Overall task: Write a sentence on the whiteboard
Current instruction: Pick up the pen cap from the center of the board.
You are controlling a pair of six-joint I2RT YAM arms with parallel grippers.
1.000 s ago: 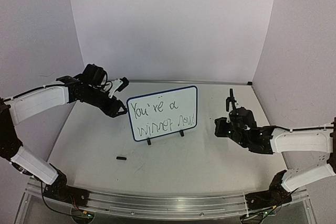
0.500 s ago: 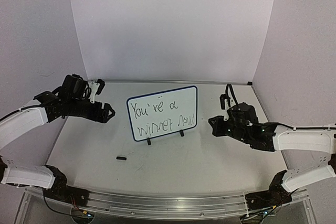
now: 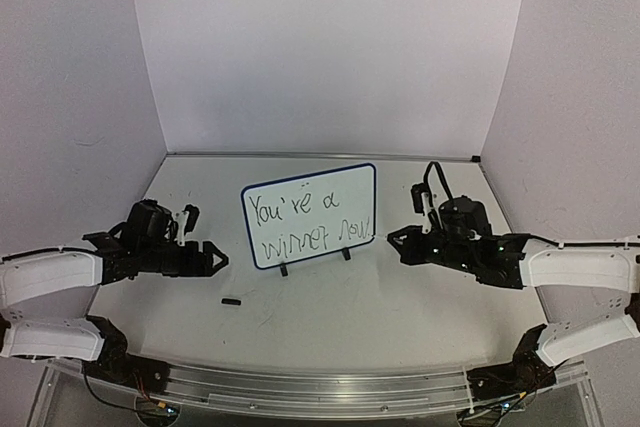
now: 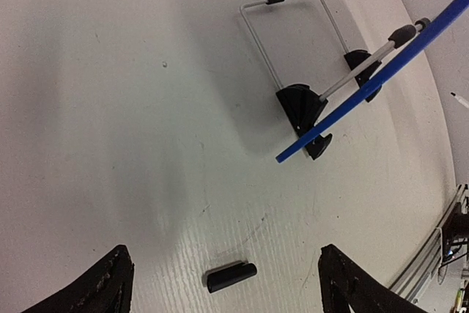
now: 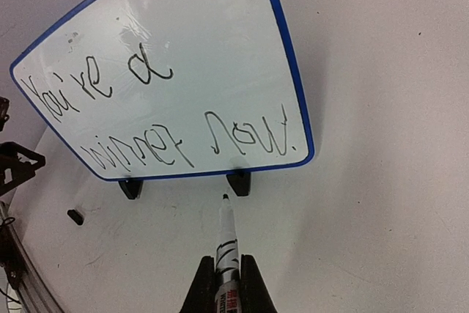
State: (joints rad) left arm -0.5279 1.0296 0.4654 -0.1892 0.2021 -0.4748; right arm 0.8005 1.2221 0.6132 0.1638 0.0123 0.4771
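Right gripper: fingers closed tight on the barrel of the marker pen, uncapped tip pointing forward and hovering above the desk, just short of the board's right foot and apart from the writing surface. Left gripper: fingers spread wide, holding nothing, low over the left part of the desk and pointing toward the board. A small black cap lies loose on the desk between and ahead of these open fingers, on the near-left side of the board. The whiteboard stands upright on its 2 feet around the middle of the desk, tilted back on a wire stand. The sentence fills it in 2 slanted rows and reads as finished, full stop included. Assessment: writing appears complete; the step in hand is probably clearing away and recapping. Recommended: draw the pen straight back from the board so the wet tip adds no stray stroke; lower the left fingers squarely astride the cap, across its short side, and close only once level with it; keep both arms clear of the feet and stand, since a nudge could tip the board.
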